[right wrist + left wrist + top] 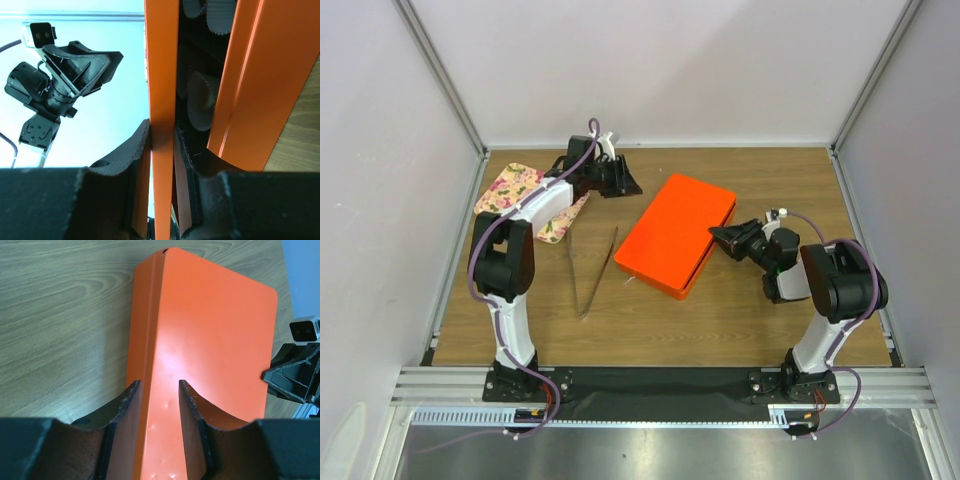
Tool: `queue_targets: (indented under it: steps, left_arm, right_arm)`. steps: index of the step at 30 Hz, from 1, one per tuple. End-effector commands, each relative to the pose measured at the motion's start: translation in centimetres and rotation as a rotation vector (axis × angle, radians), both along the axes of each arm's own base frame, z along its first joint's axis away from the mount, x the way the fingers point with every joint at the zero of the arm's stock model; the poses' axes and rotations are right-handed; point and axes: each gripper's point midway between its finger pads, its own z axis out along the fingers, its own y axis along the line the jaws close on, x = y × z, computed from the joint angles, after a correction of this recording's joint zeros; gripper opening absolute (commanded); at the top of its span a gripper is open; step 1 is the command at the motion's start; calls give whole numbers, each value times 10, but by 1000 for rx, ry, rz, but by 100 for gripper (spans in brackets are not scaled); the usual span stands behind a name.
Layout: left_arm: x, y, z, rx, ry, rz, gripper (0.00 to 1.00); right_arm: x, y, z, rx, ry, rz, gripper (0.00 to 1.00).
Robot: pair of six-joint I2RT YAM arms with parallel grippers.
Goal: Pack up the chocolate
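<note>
The orange box (675, 233) lies in the middle of the table with its lid (162, 75) on top. My right gripper (720, 238) is shut on the lid's right edge; in the right wrist view (162, 131) the lid is lifted slightly off the base (260, 75). White paper cups (202, 107) show inside through the gap. No chocolate is in view. My left gripper (620, 178) is open and empty beyond the box's far left corner; in the left wrist view (159, 390) it looks down along the lid (210, 340).
Metal tongs (592, 270) lie on the table left of the box. A floral cloth (520, 192) lies at the far left under my left arm. Walls enclose the table on three sides.
</note>
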Motion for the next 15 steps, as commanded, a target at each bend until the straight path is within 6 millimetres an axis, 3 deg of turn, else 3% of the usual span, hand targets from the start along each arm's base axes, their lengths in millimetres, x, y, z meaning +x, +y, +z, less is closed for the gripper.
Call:
queue_targets:
  steps: [1,6,10,15]
  left_arm:
    - [-4,-1,23,3,-67,-17,41]
    - [-9,-5,19,10,-60,-29,42]
    - [-11,-7,16,10,-55,-33,42]
    - [-14,-11,13,13,-49,-43,42]
  right_arm:
    - [1,-6,28,27,-115,-5,5]
    - [1,-9,31,7,-126,-7,6]
    - [2,-10,34,-1,-143,-6,1]
    - [4,-13,41,74,-170,-13,0]
